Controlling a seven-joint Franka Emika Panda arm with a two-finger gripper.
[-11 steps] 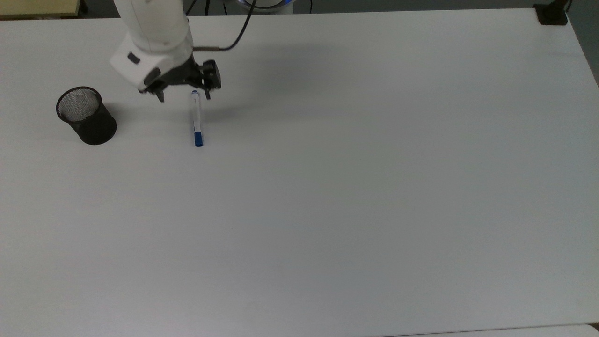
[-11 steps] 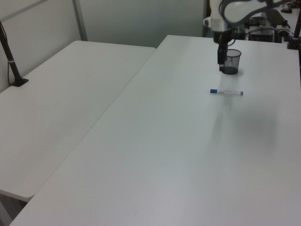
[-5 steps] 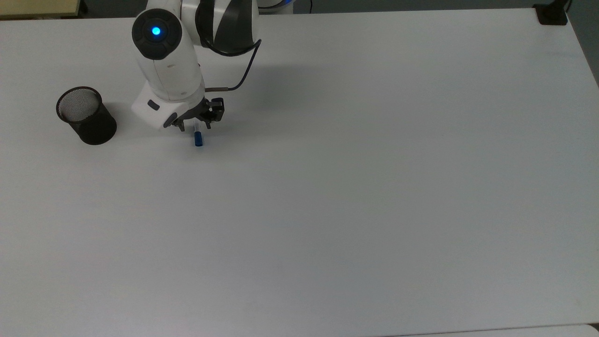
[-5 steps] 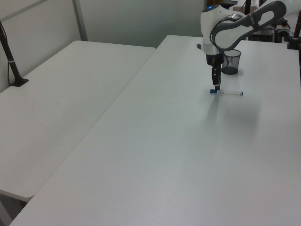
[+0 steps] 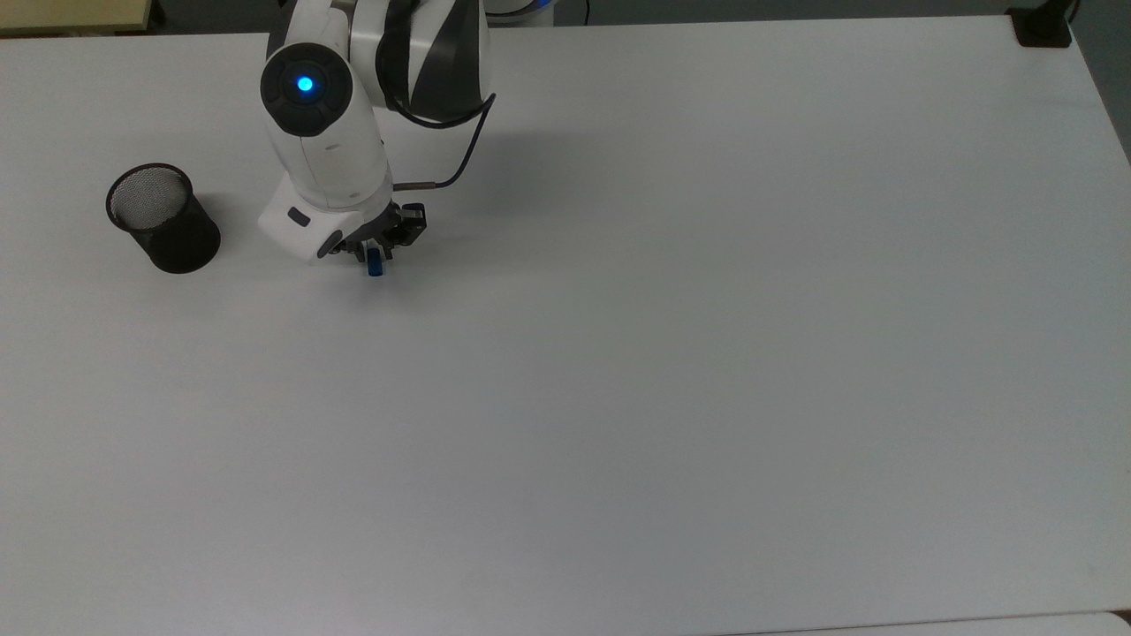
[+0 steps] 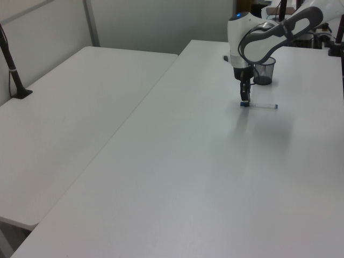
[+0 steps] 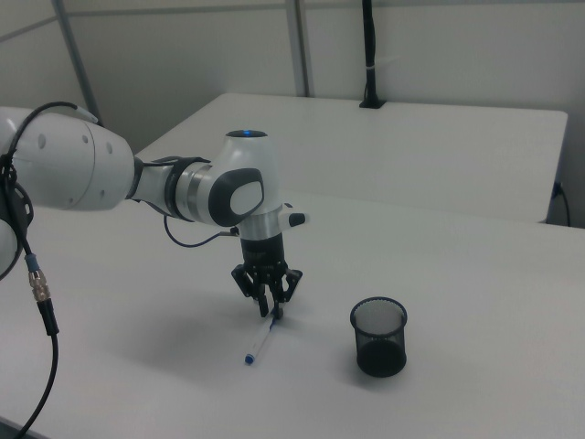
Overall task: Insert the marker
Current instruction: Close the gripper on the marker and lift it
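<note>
End effector has been lowered further vs 0.5 s ago & shifted slightly toward the marker's blue-cap end; a second ago it hung higher above that end, fingers apart. Now fingers are seen straddling the barrel near the cap in the right view, apart, not yet closed on it. Marker is left flat on the counter, unmoved, at approx 3 o'clock of the black mesh cup in the top view, well apart from it. Judged: pre-grasp reached, closing under way; lift & insertion not yet begun. Grip near one end may let it tilt. Count: 1 marker, 1 mesh cup, 1 arm, 1 end effector.
</note>
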